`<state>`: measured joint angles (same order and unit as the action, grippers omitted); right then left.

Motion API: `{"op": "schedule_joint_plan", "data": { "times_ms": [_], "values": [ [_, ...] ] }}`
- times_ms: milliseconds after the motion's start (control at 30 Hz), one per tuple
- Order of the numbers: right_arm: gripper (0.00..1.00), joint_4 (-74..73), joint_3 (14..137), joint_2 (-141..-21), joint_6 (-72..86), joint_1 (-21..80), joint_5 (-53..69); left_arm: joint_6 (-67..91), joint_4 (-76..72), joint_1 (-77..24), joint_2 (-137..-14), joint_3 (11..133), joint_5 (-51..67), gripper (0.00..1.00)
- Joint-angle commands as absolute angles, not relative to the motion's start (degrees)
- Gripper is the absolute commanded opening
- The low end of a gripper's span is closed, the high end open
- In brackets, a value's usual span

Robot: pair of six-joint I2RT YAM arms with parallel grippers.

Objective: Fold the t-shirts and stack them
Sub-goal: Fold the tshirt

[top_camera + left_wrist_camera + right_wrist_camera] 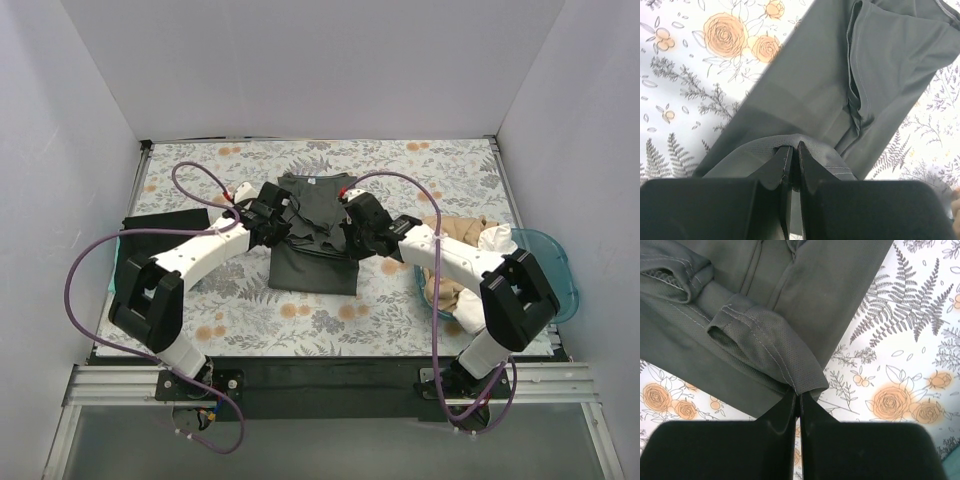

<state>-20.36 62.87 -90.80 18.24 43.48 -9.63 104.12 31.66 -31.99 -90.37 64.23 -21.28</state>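
A dark grey t-shirt (312, 235) lies partly folded in the middle of the table. My left gripper (272, 228) is shut on its left edge; in the left wrist view the gripper (792, 147) pinches a fold of the shirt (830, 85). My right gripper (352, 235) is shut on its right edge; in the right wrist view the gripper (799, 392) pinches a hemmed corner of the shirt (765, 300). A black t-shirt (165, 225) lies folded at the left. A tan t-shirt (455, 235) and a white t-shirt (497, 240) sit crumpled at the right.
A translucent teal tub (555, 275) stands at the right edge, holding the tan and white shirts. The floral table covering (300, 320) spans the table. White walls enclose the left, back and right sides.
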Motion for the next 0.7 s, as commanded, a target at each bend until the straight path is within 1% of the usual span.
{"op": "schedule_joint_plan", "data": {
  "times_ms": [0, 133, 467, 500, 567, 600, 633, 667],
  "values": [
    [0.03, -18.9, 66.88, -92.19, 15.74, 41.84, -6.68, 100.9, 30.06, -30.07, -91.4, 67.23, -19.96, 0.0],
    [0.03, -18.9, 68.55, -94.22, 14.85, 40.52, -4.32, 99.32, 29.1, -28.92, -94.21, 68.38, -17.76, 0.0],
    [0.03, -18.9, 71.54, -99.92, 14.68, 37.27, -2.55, 97.3, 27.78, -27.07, -99.14, 71.19, -17.14, 0.0],
    [0.04, -18.81, 71.89, -100.37, 14.68, 37.09, -2.29, 95.9, 27.25, -26.9, -100.18, 71.45, -16.88, 0.01],
    [0.07, -18.81, 73.12, -101.68, 14.68, 36.39, -1.76, 95.01, 27.51, -26.72, -101.59, 73.29, -16.09, 0.08],
    [0.17, -18.81, 73.56, -102.04, 14.59, 36.13, -1.5, 94.57, 27.68, -26.46, -102.82, 73.91, -15.56, 0.13],
    [0.26, -18.72, 74.87, -102.48, 14.15, 35.69, -0.89, 93.79, 27.95, -26.37, -103.35, 74.53, -15.47, 0.31],
    [0.37, -18.81, 75.49, -103.18, 13.37, 35.6, -0.79, 93.43, 28.3, -26.37, -103.71, 74.97, -15.47, 0.4]
  ]
}}
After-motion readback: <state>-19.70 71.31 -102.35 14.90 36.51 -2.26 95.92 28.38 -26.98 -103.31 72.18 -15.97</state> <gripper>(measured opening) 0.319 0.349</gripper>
